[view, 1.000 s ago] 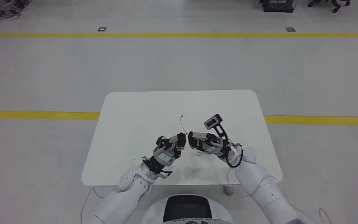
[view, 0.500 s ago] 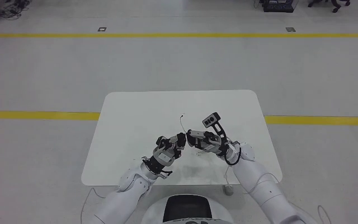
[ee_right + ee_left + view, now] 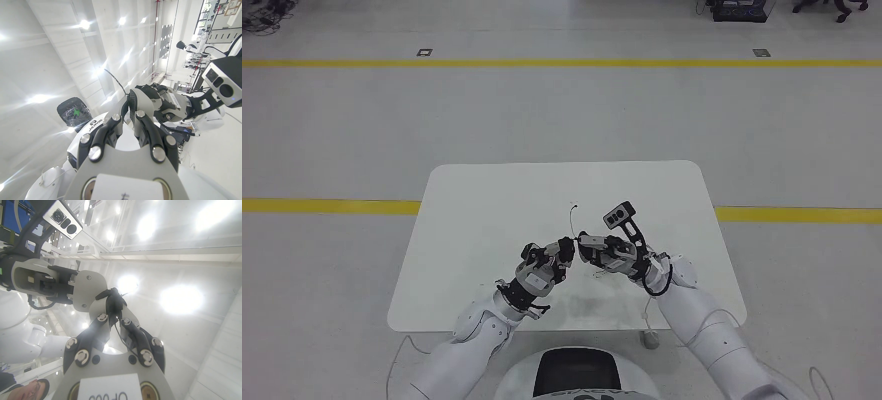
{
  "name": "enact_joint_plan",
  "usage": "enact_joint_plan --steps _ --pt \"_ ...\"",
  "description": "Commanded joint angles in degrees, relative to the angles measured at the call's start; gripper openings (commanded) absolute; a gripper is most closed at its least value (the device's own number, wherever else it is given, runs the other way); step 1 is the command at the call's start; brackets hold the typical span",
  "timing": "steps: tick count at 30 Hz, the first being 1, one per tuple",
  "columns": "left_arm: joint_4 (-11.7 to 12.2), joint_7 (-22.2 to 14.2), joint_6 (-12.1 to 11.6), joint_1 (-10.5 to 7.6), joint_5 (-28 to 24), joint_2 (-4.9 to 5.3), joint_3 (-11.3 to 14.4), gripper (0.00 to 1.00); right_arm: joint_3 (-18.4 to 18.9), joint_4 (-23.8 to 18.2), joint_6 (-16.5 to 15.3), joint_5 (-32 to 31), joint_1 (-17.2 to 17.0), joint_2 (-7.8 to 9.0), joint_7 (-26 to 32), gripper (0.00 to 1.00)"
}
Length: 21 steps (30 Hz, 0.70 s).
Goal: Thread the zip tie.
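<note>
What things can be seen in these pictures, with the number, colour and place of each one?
zip tie: one, black, held above the table by both hands.
table: one, white, under the arms.
floor lines: two, yellow, one beyond the table, one at its sides.
left hand: one, grey and black, shut on the zip tie.
right hand: one, grey and black, shut on the zip tie, facing the left hand.

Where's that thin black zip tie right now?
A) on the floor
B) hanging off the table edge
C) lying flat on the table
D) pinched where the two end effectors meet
D: the zip tie pokes out from where the left end effector and right end effector press together, both shut on it, over the table.
</note>
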Motion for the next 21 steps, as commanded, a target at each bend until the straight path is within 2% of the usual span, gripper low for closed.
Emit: enact_joint_plan --steps 1,3,21 --pt "0.0 0.0 0.0 0.0 0.0 0.0 0.0 0.0 0.0 0.03 0.0 -0.02 0.03 -0.01 0.0 0.03" --pt "0.0 0.0 0.0 0.0 0.0 0.0 0.0 0.0 0.03 0.11 0.0 -0.14 0.07 -0.01 0.0 0.0" --pt "0.0 0.0 0.0 0.0 0.0 0.0 0.0 0.0 1.02 0.22 0.0 -1.12 -0.34 -0.12 0.0 0.0"
